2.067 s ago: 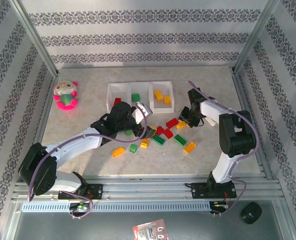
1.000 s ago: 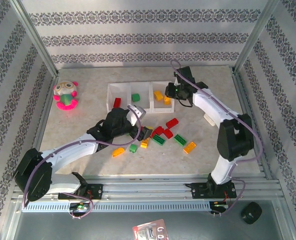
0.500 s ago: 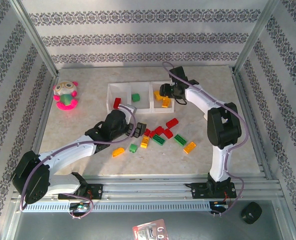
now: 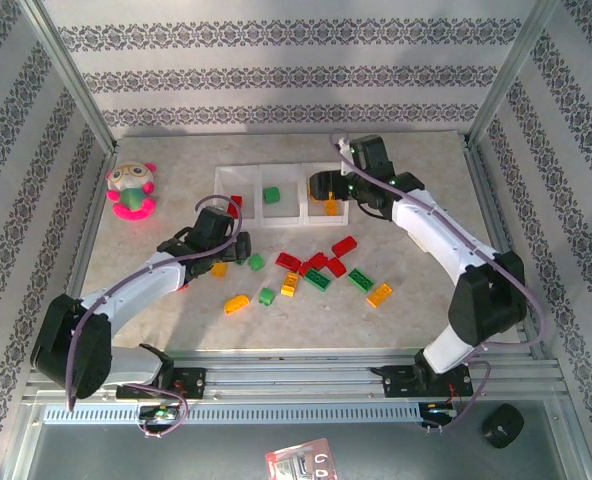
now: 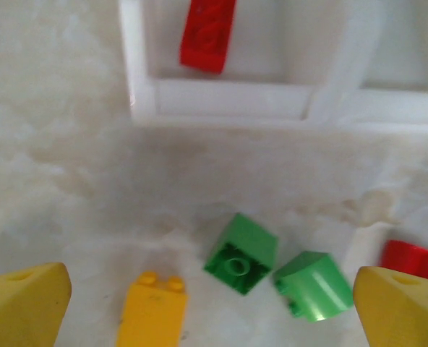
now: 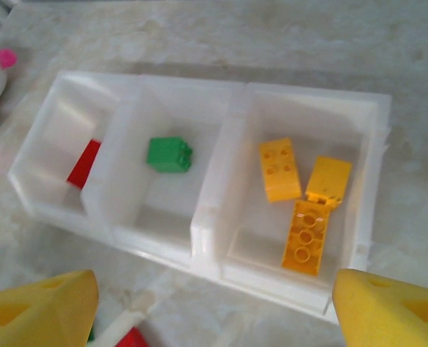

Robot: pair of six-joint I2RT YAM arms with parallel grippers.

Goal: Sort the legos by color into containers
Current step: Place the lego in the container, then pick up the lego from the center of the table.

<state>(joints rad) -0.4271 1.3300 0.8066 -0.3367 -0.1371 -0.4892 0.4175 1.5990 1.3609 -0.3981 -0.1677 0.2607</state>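
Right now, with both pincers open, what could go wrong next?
1. The left pincer hangs over two green bricks lying close together, a yellow brick beside them: closing could catch two, or the wrong color.
2. The right pincer hangs over the right compartment of the tray; a low pull-back might clip its wall and shift it.

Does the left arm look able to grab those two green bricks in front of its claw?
Probably yes: the left gripper is open and the two green bricks lie uncovered on the table just ahead of it. They nearly touch, so one may get nudged.
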